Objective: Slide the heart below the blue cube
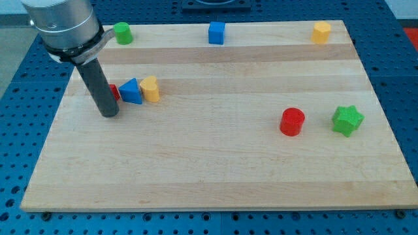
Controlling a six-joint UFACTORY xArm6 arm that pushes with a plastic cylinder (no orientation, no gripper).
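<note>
The yellow heart (pixel 150 89) lies at the board's left, touching a blue triangle (pixel 132 91) on its left. The blue cube (pixel 217 32) sits at the view's top edge, near the middle. My tip (pixel 110 114) rests on the board at the left, just below and left of the blue triangle. A small red block (pixel 114 92) is partly hidden behind the rod, left of the triangle.
A green cylinder (pixel 123 32) is at the top left and a yellow block (pixel 321 31) at the top right. A red cylinder (pixel 292 122) and a green star (pixel 347 120) lie at the right. The wooden board (pixel 215 176) sits on a blue perforated table.
</note>
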